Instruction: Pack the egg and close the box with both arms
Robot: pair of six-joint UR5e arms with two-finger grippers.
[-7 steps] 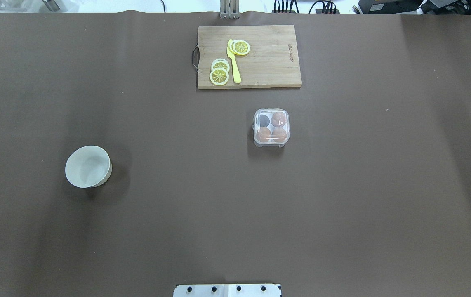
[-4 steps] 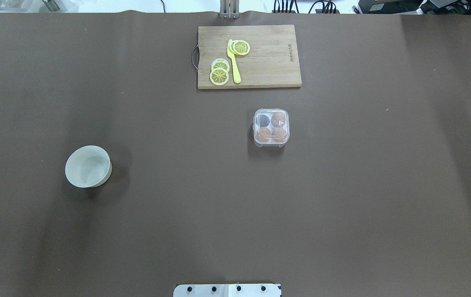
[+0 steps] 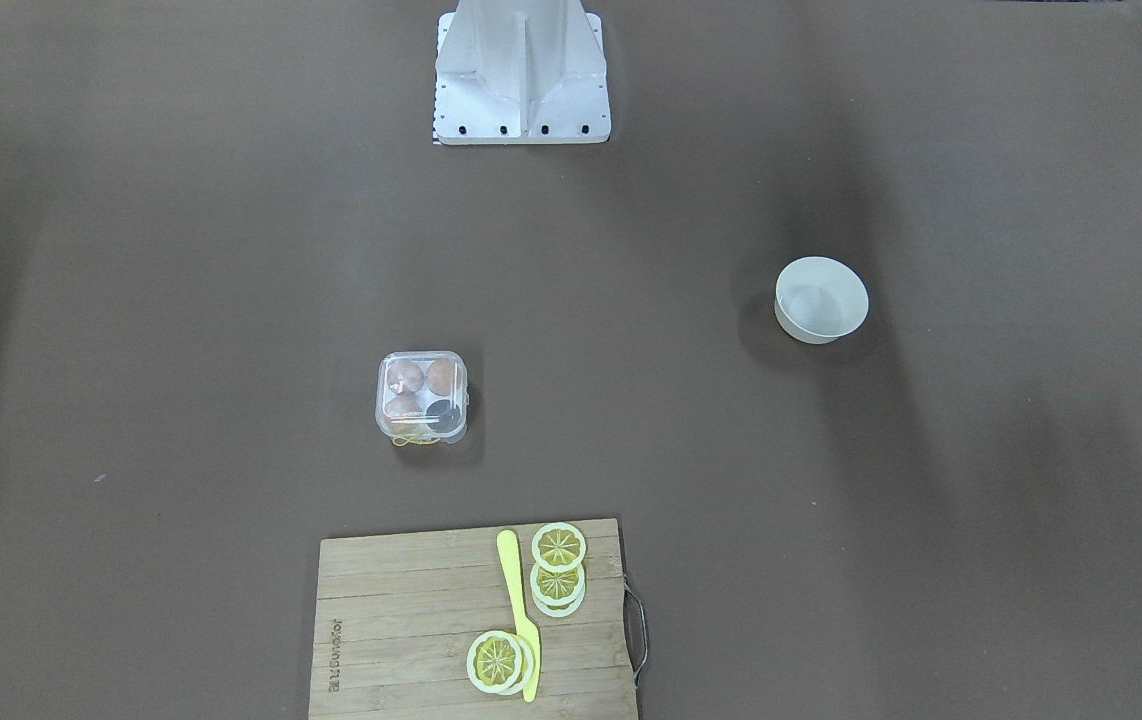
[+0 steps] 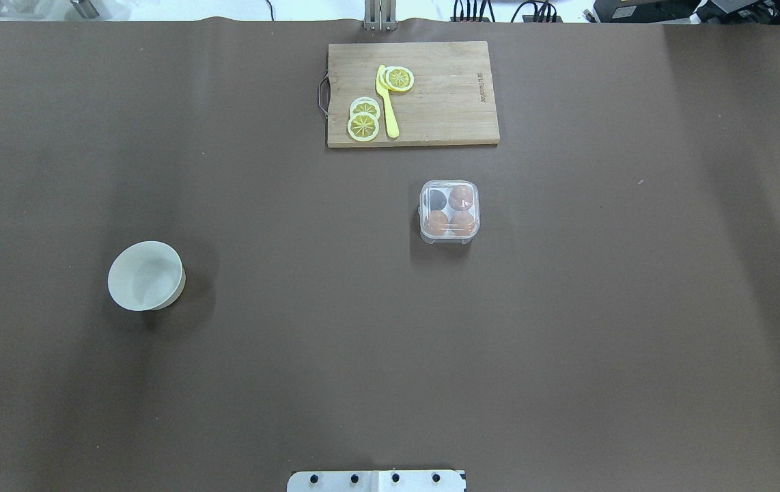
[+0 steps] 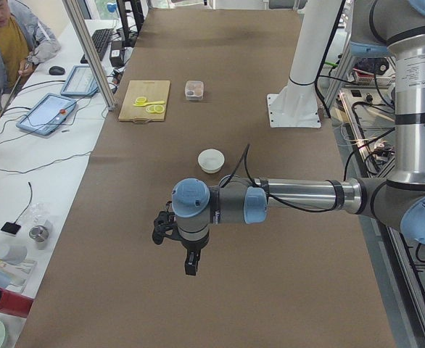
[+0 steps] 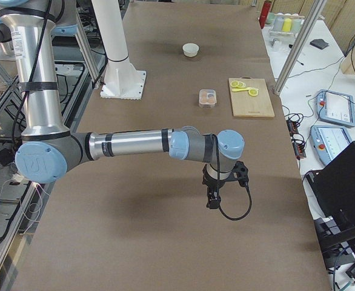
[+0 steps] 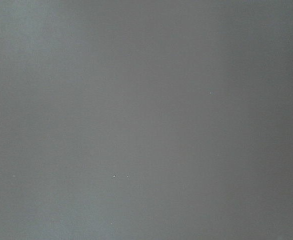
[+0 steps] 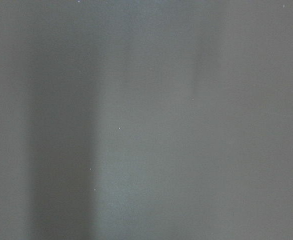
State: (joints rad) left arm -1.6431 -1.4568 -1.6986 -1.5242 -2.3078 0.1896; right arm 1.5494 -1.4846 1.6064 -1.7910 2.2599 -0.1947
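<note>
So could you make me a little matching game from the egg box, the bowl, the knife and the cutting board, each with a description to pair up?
Things:
1. box
2. bowl
3. knife
4. cutting board

Descriptions:
a. white, round, nothing in it
b. yellow, lying among lemon slices
c. clear plastic, three brown eggs inside
d. wooden, on the side of the table far from the robot

Pairs: 1-c, 2-a, 3-b, 4-d
</note>
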